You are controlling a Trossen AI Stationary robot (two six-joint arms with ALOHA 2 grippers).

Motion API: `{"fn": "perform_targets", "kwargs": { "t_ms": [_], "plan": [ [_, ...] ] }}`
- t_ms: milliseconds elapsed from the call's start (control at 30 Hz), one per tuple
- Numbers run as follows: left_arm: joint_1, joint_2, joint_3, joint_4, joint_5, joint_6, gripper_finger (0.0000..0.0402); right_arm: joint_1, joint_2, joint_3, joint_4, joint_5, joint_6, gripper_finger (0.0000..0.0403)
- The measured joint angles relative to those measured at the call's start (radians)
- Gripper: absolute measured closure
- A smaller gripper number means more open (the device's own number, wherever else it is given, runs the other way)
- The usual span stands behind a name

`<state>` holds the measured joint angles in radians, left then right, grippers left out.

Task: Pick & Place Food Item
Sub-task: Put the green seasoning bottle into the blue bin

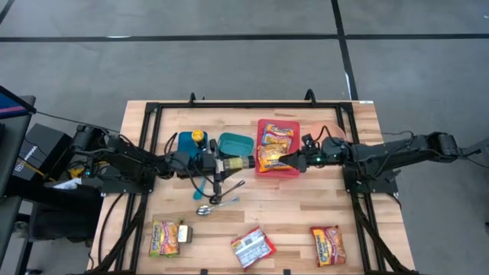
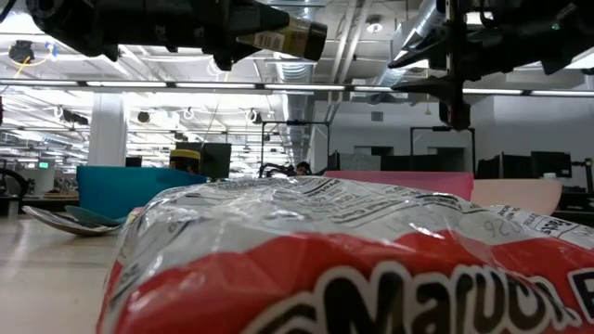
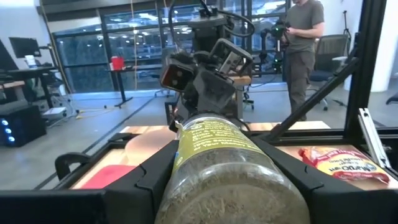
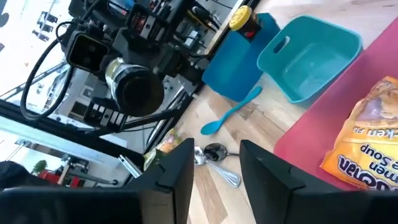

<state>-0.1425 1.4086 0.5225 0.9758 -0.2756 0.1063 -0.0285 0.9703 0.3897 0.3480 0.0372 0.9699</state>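
Two pincers meet mid-counter: the left pincer (image 1: 216, 163) grasps a spice jar (image 1: 238, 163); the right pincer (image 1: 289, 160), fingers parted and empty, hovers over the red tray (image 1: 279, 173).

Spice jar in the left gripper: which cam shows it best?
Left wrist view: the spice jar fills the lower middle of the frame, label readable, clamped between the left gripper fingers. High view shows it small, lying level above the table. Low view catches it from below. Right wrist view sees its dark cap and part of the labelled body.

Ramen pkt (image 2: 353, 269) cropped, label partly unreadable.
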Motion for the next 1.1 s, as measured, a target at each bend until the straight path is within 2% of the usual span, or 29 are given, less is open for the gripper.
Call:
{"fn": "perform_targets", "kwargs": {
  "t_ms": [133, 333, 667, 767, 900, 1000, 1100],
  "plan": [
    [0.0, 0.0, 0.0, 0.022, 0.002, 0.01, 0.0225, -0.016, 0.0, 0.0, 0.025, -0.001, 0.034, 0.0282],
    [0.0, 0.0, 0.0, 0.028, 0.003, 0.014, 0.0226, -0.016, 0.0, 0.0, 0.137, -0.06, 0.102, 0.0282],
    [0.0, 0.0, 0.0, 0.072, 0.022, 0.024, 0.0226, -0.034, 0.0, 0.0, 0.215, -0.09, 0.103, 0.0275],
    [0.0, 0.0, 0.0, 0.074, 0.023, 0.025, 0.0226, -0.041, 0.0, 0.0, 0.225, -0.09, 0.099, 0.0253],
    [0.0, 0.0, 0.0, 0.074, 0.023, 0.028, 0.0226, -0.045, 0.033, 0.0, 0.247, -0.09, 0.118, 0.0205],
    [0.0, 0.0, 0.0, 0.074, 0.023, 0.028, 0.0224, -0.037, 0.106, -0.001, 0.319, -0.092, 0.171, 0.0164],
    [0.0, 0.0, 0.0, 0.073, 0.034, 0.041, 0.0224, -0.03, 0.231, -0.001, 0.453, -0.105, 0.191, 0.014]
  ]
}}
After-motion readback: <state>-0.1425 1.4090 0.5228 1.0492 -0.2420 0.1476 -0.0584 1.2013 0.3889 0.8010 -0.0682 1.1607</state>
